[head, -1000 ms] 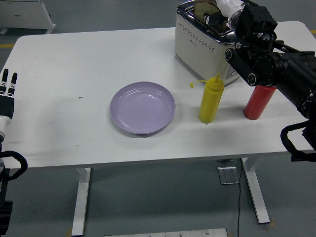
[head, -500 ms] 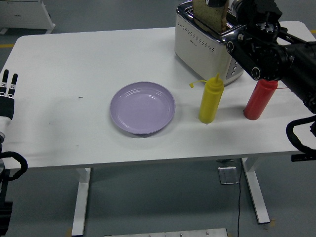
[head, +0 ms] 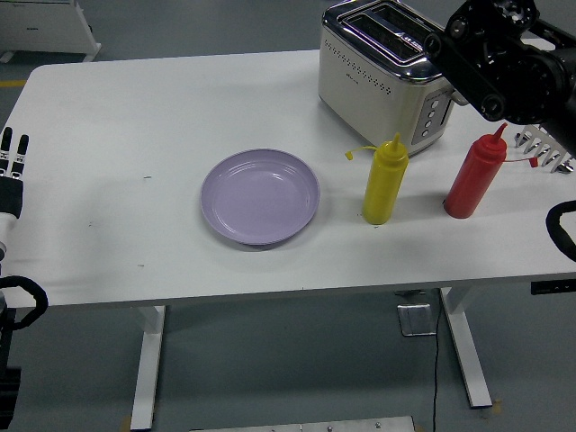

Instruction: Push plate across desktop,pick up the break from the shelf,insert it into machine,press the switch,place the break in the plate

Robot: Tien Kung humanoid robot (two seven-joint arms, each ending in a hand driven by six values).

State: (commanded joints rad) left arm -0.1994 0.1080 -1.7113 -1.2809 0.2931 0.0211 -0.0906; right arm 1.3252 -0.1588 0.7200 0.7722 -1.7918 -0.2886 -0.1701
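Yellow bottle [head: 385, 183] and red bottle [head: 474, 175] stand to the right of the plate [head: 260, 196]; right hand unseen, left hand [head: 12, 171] open-fingered at the desk's [head: 135, 108] left edge.

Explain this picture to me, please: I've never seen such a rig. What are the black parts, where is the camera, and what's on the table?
The camera sits high on a humanoid robot, looking down over a white table. The black bulk at upper right is the robot's right arm; its hand is out of frame. The left hand rests at the left edge, fingers straight, holding nothing. On the table: a purple plate, empty; a silver toaster, slots showing no bread; a yellow squeeze bottle; a red squeeze bottle; and a spiked metal rack, partly hidden.
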